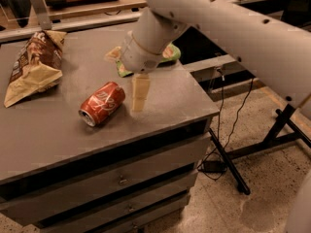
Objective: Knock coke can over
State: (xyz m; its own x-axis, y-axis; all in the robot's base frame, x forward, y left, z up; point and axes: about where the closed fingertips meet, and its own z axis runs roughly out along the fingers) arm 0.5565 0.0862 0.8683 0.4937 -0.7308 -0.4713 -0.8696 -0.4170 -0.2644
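The coke can [102, 103] is red with white script. It lies on its side on the grey cabinet top [160, 103], silver end toward the front left. My gripper [127, 74] hangs from the big white arm, just right of the can and clear of it. One tan finger [140, 93] points down beside the can. The other tan finger [114, 54] sticks out behind the wrist. The fingers stand apart and hold nothing.
A brown and tan chip bag [35, 64] lies at the back left of the top. A green snack bag [167, 55] lies behind the wrist, mostly hidden. The cabinet's right edge is close to the gripper. Cables and a black stand leg [228, 164] are on the floor.
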